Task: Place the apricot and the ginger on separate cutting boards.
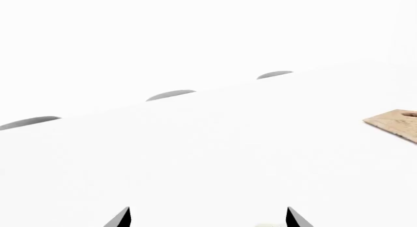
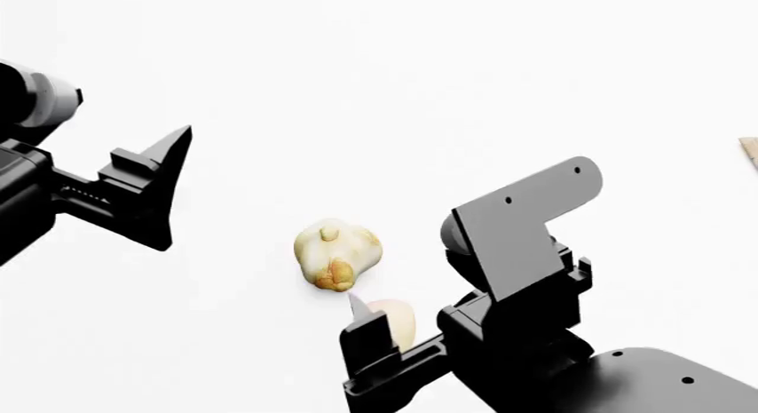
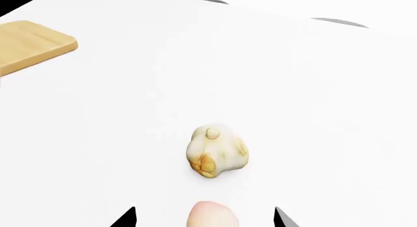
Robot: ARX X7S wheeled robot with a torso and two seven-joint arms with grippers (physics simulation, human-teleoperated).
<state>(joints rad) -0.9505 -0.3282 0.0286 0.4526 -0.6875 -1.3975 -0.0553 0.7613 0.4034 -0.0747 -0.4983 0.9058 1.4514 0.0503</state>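
Right hand (image 3: 203,218), released, straddles the small, smooth, likely slippery apricot (image 3: 212,215) beside the ginger (image 3: 217,150); best gripped across its middle.

A: Ginger (image 2: 336,253)? Apricot?
B: Ginger sat on white tabletop, lumpy, pale yellow w/ orange-brown patch, nub on top. Apricot (image 2: 396,321) just beside it, smooth, pale peach, partly hidden.
A: Boards?
B: Two cutting boards (image 3: 29,45) lay flat, well apart from both; nothing on their visible parts.
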